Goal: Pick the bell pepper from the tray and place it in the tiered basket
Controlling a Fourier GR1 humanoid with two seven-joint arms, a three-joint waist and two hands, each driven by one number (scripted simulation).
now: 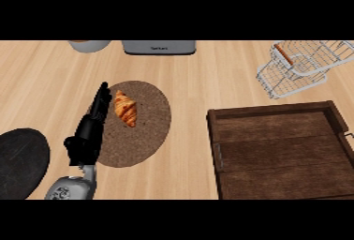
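Observation:
The dark wooden tray (276, 157) fills the lower right of the head view, and no bell pepper shows on its visible boards or anywhere else. The white wire tiered basket (304, 65) stands at the upper right, just beyond the tray's far corner. My left hand (88, 129) comes up from the lower left with straight fingers pointing away from me, lying along the left edge of a round brown mat (149, 136). It holds nothing. My right hand is out of view.
A croissant (126, 108) lies on the mat just right of my left fingertips. A black round plate (21, 161) sits at the left edge. A grey toaster (159, 47) and a pale cup (90, 45) stand along the far edge.

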